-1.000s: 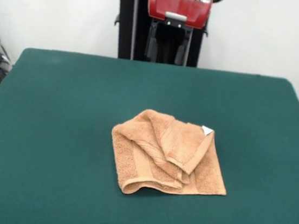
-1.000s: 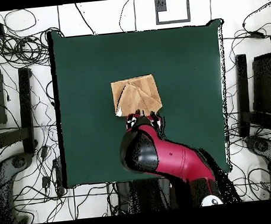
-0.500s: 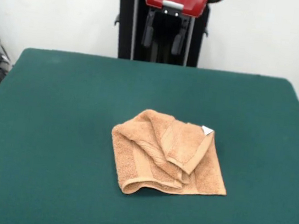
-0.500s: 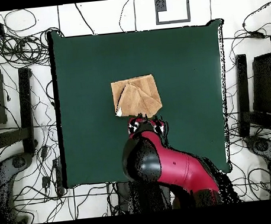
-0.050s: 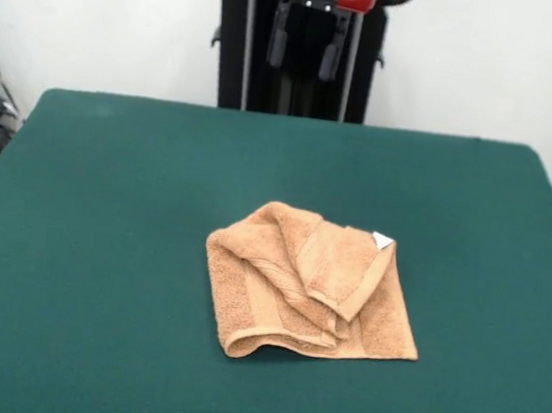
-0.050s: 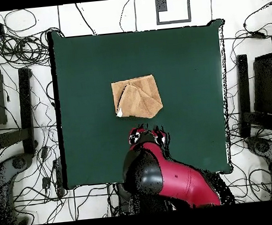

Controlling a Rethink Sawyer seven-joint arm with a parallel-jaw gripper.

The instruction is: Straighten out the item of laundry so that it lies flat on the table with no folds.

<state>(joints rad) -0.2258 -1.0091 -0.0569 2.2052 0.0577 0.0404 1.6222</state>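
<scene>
The towel [image 5: 309, 284] lay near the middle of the table [image 5: 100, 245], bunched and folded over itself: a flap was turned across its top, one lower corner was rolled under, and the small white tag [image 5: 383, 241] showed at its far right corner. None of the straightening appeared done; every fold remained to be opened and the cloth spread flat. Beyond it, well apart from the towel, the gripper [image 5: 304, 51] hung high at the far side of the table, its two fingers [image 5: 277, 45] spread with a clear gap between them, holding nothing.
</scene>
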